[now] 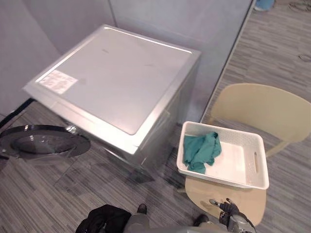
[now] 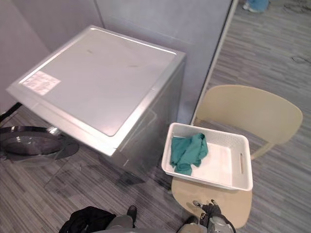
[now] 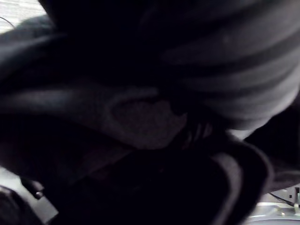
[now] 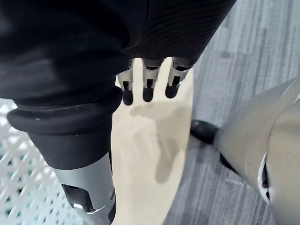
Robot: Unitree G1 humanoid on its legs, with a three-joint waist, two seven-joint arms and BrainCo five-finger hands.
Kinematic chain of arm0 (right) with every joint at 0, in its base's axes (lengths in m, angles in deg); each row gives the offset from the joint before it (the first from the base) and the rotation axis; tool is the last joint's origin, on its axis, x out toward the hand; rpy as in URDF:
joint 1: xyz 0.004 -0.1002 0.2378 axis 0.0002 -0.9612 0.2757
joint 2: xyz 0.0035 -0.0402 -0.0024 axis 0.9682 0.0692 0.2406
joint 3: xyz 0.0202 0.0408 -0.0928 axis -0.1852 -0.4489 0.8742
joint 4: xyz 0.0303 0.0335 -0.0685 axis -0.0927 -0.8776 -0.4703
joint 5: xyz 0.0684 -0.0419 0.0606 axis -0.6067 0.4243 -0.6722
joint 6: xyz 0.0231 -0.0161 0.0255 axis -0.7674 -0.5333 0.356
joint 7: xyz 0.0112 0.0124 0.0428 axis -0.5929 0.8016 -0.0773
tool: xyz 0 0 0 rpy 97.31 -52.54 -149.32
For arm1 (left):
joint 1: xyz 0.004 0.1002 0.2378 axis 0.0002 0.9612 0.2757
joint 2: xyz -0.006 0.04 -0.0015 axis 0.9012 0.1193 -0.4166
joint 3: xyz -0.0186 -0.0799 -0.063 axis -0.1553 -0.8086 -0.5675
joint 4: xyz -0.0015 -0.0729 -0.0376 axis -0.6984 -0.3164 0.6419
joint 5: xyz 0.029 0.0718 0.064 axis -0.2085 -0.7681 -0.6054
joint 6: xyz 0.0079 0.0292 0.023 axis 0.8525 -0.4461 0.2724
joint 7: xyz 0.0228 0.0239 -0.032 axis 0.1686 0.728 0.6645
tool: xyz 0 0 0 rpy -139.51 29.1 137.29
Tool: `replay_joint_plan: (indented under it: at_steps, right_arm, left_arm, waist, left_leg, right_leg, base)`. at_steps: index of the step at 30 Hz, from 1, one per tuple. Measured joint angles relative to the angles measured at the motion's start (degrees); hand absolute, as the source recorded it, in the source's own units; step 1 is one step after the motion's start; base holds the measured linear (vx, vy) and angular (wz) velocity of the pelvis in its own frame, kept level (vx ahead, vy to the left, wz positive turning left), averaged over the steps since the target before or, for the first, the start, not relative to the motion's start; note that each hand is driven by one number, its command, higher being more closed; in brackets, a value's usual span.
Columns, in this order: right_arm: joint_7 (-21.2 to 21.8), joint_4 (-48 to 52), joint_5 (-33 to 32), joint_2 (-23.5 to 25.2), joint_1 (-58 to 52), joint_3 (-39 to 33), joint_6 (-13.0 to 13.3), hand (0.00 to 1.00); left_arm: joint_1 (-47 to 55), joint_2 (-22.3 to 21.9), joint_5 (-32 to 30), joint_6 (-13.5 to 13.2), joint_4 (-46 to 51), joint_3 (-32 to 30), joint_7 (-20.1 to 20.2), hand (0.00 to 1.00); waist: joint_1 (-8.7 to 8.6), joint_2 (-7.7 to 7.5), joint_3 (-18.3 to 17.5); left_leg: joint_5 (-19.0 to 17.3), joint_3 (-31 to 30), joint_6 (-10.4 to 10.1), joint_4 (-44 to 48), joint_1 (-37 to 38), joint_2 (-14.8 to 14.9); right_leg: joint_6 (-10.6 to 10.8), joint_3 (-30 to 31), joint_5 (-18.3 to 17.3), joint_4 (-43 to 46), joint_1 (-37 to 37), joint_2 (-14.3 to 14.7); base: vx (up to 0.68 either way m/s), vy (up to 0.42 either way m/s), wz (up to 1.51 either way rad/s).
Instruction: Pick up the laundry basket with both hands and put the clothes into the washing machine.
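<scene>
Black garment held in L hand: basket (image 1: 233,137) w/ green cloth (image 1: 200,151) untouched on chair (image 1: 257,109); R hand (image 1: 227,208) fingers straight, empty; L hand (image 1: 104,219) fingers can't tell. Next: L hand takes black garment to washer

The washer door (image 2: 31,144) is cut off at left.

White basket (image 1: 221,178) holds green cloth (image 1: 200,150) beside washer (image 1: 116,77)

Both eye views looked steeply down from the head, sharing the washing machine (image 1: 116,77), the basket (image 1: 223,130) on the chair (image 1: 262,109) and the floor (image 1: 58,204). The right wrist view looked very closely along the right hand (image 4: 148,89) onto that chair's seat. The left wrist view faced something dark, too near to read.
</scene>
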Motion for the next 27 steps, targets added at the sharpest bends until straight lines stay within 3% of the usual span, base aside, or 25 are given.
replay_joint_plan:
  at_steps: [4,7,14,15,16,17,18,19,20,21,22,25,26,27]
  right_arm:
    - [0.0,0.2,0.1,-0.8,0.5,1.2,0.0,0.0]
    - [0.4,0.2,1.8,-0.7,0.0,2.2,-0.2,0.0]
    - [2.4,0.1,6.1,-0.4,-4.6,2.9,-0.9,0.0]
    - [2.5,0.2,6.9,-0.3,-5.2,2.9,-0.9,0.0]
    - [2.6,0.3,6.8,-0.3,-5.7,2.6,-0.9,0.0]
    - [2.6,0.4,6.8,-0.2,-5.8,2.7,-0.9,0.0]
    - [2.5,0.4,6.8,0.3,-6.9,3.1,-0.9,0.0]
    - [2.6,0.5,6.6,1.0,-7.7,3.1,-0.9,0.0]
    - [2.6,0.5,6.7,2.9,-8.7,3.1,-0.9,0.0]
    - [2.7,0.5,6.6,3.1,-8.6,3.0,-0.9,0.0]
    - [2.8,0.7,6.2,3.5,-8.4,2.7,-0.8,0.0]
    - [3.4,0.6,3.0,3.6,-8.7,-0.3,-0.7,0.0]
    - [3.5,0.4,1.8,3.3,-8.9,-1.2,-0.6,0.0]
    - [3.4,0.4,1.7,3.1,-8.8,-1.2,-0.6,0.0]
  left_arm:
    - [0.8,0.5,-0.1,-0.6,1.2,4.3,1.2,1.0]
    - [2.0,1.4,-2.0,-0.7,0.9,5.2,1.3,1.0]
    - [3.7,2.2,-8.2,-0.1,-0.8,5.6,2.4,1.0]
    - [4.2,2.8,-9.0,0.0,-0.9,5.7,2.5,1.0]
    - [4.1,2.9,-9.2,0.0,-1.3,5.7,2.9,1.0]
    - [4.1,2.9,-9.2,0.0,-1.5,5.6,3.2,1.0]
    - [4.2,3.8,-9.1,0.0,-1.5,5.6,3.5,1.0]
    - [4.3,4.4,-9.1,0.0,-1.3,5.4,3.5,1.0]
    - [5.0,5.9,-9.1,0.0,-0.5,3.6,3.6,1.0]
    - [4.8,5.8,-9.2,0.3,-1.0,2.7,3.4,1.0]
    - [4.8,5.2,-9.2,0.8,-0.9,2.0,3.5,1.0]
    - [4.9,3.8,-9.2,1.4,-1.6,0.6,3.5,1.0]
    - [4.9,3.4,-9.2,1.5,-3.2,0.8,3.4,1.0]
    - [4.9,3.2,-9.1,1.6,-3.3,0.8,3.4,1.0]
  waist:
    - [0.16,0.7,-0.2]
    - [0.2,-0.16,0.1]
    - [0.08,-1.05,0.2]
    - [-0.15,-1.79,0.0]
    - [-0.11,-0.73,-0.3]
    - [-0.23,-0.81,-0.2]
    - [-0.52,-1.78,-0.2]
    - [-0.55,-3.05,-0.5]
    - [0.21,-6.97,-1.6]
    - [0.16,-7.04,-1.5]
    - [-0.08,-7.2,-1.7]
    - [0.03,-6.02,-2.4]
    - [0.01,-4.46,-2.9]
    - [-0.02,-4.47,-3.1]
  left_leg:
    - [0.0,-0.6,0.1,-4.2,2.7,-2.9]
    - [0.4,0.6,1.2,-5.6,4.6,-5.8]
    - [1.4,2.0,3.3,-10.0,7.0,-8.5]
    - [1.3,1.9,3.9,-9.6,7.1,-8.7]
    - [1.8,1.6,5.1,-9.2,7.0,-7.8]
    - [2.1,1.5,5.5,-8.9,6.8,-7.4]
    - [2.1,0.8,5.5,-8.2,6.5,-7.1]
    - [2.1,0.3,5.5,-7.9,6.5,-7.3]
    - [2.1,0.0,5.4,-7.5,5.9,-9.1]
    - [2.4,-0.1,5.1,-6.7,5.5,-9.2]
    - [2.3,-0.4,5.1,-5.9,4.8,-9.0]
    - [3.1,-1.4,3.9,-6.3,5.4,-7.5]
    - [3.2,-1.4,3.9,-7.2,6.0,-6.6]
    - [3.5,-1.4,3.7,-7.5,6.4,-6.3]
  right_leg:
    - [0.9,0.1,0.6,3.0,0.3,-3.7]
    - [1.2,3.7,0.7,4.0,-0.6,-6.7]
    - [1.5,11.1,0.5,0.9,-1.2,-7.1]
    - [0.3,13.2,-0.2,0.9,-1.4,-6.5]
    - [-1.3,16.7,-2.3,2.9,-1.9,-4.5]
    - [-1.6,19.5,-3.7,7.3,-3.3,-3.5]
    - [-1.3,23.7,-6.6,17.3,-4.7,-0.9]
    - [-1.6,24.2,-7.9,19.7,-4.3,0.4]
    - [-1.3,23.9,-14.0,17.5,-2.6,0.8]
    - [0.2,23.9,-15.3,17.3,-2.5,1.0]
    - [0.0,23.5,-15.7,16.6,-2.4,1.9]
    - [0.1,23.7,-15.8,14.4,-0.8,4.3]
    - [0.1,24.2,-15.7,12.0,0.4,5.5]
    - [0.0,24.4,-15.2,11.1,1.0,6.1]
  base:
    - [-0.16,0.136,0.29]
    - [-0.24,0.147,-0.16]
    - [-0.15,0.06,-0.12]
    - [-0.14,0.009,0.02]
    - [-0.15,-0.015,0.14]
    - [-0.09,-0.035,0.42]
    - [-0.06,-0.102,0.51]
    - [-0.02,-0.172,0.58]
    - [0.0,-0.187,0.32]
    - [-0.03,-0.13,0.25]
    - [-0.01,-0.095,0.17]
    - [0.01,-0.056,0.11]
    - [0.05,-0.029,0.0]
    - [0.07,-0.004,-0.07]
